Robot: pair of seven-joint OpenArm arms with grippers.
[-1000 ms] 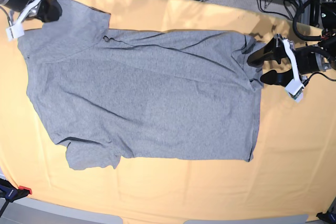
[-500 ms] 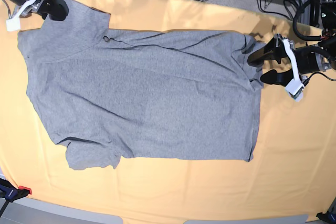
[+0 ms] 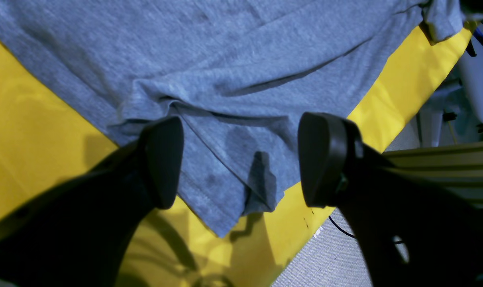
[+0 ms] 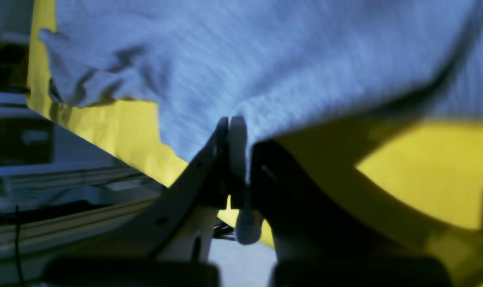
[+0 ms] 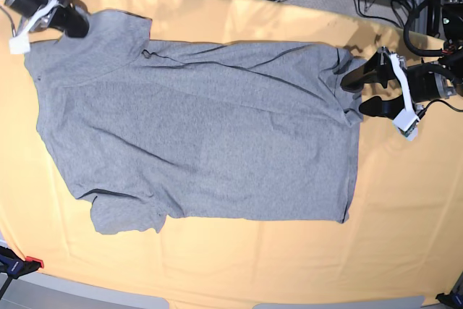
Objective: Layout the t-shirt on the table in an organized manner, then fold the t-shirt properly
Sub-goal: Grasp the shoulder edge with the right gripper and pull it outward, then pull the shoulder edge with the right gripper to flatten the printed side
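Your left gripper is hanging wide open, jaws above t-shirt hem corner at table edge, gripping nothing; only left wrist view is showing cloth lying on table well below jaws. Your right gripper is sitting pinched on t-shirt edge; only right wrist view is showing fabric caught between closed jaws. Base view is showing you whole t-shirt lying spread flat across table, left gripper at one end, right gripper at far corner.
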